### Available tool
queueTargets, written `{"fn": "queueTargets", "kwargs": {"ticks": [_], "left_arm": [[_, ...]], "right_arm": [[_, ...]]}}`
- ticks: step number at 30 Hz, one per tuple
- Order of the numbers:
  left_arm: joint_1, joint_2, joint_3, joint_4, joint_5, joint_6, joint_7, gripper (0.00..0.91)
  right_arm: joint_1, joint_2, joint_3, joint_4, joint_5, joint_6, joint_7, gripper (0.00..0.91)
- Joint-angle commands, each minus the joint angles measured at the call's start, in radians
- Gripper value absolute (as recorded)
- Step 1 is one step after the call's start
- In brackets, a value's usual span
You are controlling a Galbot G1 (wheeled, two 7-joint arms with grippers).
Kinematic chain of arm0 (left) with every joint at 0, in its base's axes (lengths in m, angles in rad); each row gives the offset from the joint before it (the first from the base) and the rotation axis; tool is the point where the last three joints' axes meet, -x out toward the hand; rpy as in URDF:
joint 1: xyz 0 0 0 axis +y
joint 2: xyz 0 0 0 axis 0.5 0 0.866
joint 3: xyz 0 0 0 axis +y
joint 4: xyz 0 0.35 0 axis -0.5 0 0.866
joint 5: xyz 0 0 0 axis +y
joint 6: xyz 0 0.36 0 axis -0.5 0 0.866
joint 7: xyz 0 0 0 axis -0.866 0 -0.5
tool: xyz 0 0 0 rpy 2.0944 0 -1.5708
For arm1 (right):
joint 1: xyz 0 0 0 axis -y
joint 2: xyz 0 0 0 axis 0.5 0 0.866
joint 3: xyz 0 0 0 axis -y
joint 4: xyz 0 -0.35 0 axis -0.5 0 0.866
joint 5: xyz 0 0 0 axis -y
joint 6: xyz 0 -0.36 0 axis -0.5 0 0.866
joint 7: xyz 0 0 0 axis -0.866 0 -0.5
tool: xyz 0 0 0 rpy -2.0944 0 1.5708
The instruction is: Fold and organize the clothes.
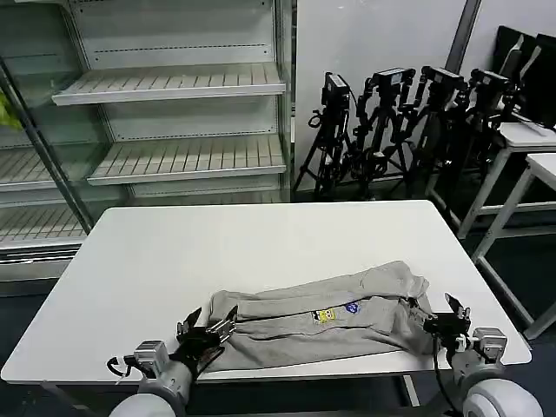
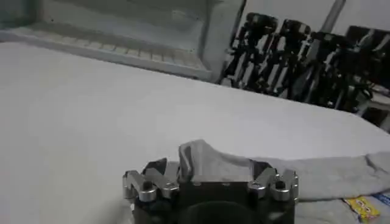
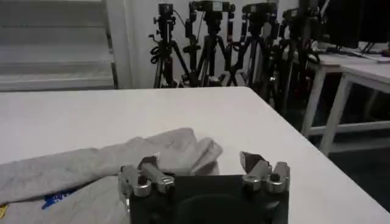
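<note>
Shirt (image 1: 326, 317) lies bunched along the table's (image 1: 261, 243) near edge; both end effectors, left (image 1: 207, 334) and right (image 1: 445, 323), fingers apart, should pinch its ends evenly.

White table (image 1: 261, 252) is standing in the foreground. Open shelving unit (image 1: 165, 82) is sitting behind it to the left. Black camera tripods (image 1: 408, 122) are clustering at back right, beside further white tables (image 1: 530, 148).

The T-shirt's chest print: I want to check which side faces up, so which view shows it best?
The head view: the chest print sits whole on the T-shirt. The left wrist view catches it at the edge; the right wrist view shows a blue part.
</note>
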State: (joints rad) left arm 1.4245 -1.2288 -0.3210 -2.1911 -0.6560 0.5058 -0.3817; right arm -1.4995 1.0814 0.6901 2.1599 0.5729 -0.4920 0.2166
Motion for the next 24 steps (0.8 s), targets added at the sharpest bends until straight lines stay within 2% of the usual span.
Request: {"fn": "queueTargets", "kwargs": {"ticks": [1, 2, 14, 24], "left_arm": [[0.017, -0.087, 0.02, 0.062, 0.026, -0.033, -0.015, 0.06], [0.017, -0.088, 0.023, 0.064, 0.026, -0.038, -0.015, 0.03], [0.019, -0.101, 0.041, 0.101, 0.05, -0.069, -0.013, 0.02], [0.018, -0.107, 0.014, 0.07, -0.096, -0.096, 0.006, 0.03]], "right_arm": [[-0.034, 0.002, 0.016, 0.024, -0.001, 0.001, 0.0, 0.907], [-0.04, 0.003, 0.02, 0.026, -0.001, 0.002, 0.0, 0.907], [-0.07, 0.015, 0.044, 0.055, 0.0, 0.003, 0.001, 0.907], [-0.081, 0.027, 0.052, 0.074, 0.001, 0.002, 0.008, 0.907]]}}
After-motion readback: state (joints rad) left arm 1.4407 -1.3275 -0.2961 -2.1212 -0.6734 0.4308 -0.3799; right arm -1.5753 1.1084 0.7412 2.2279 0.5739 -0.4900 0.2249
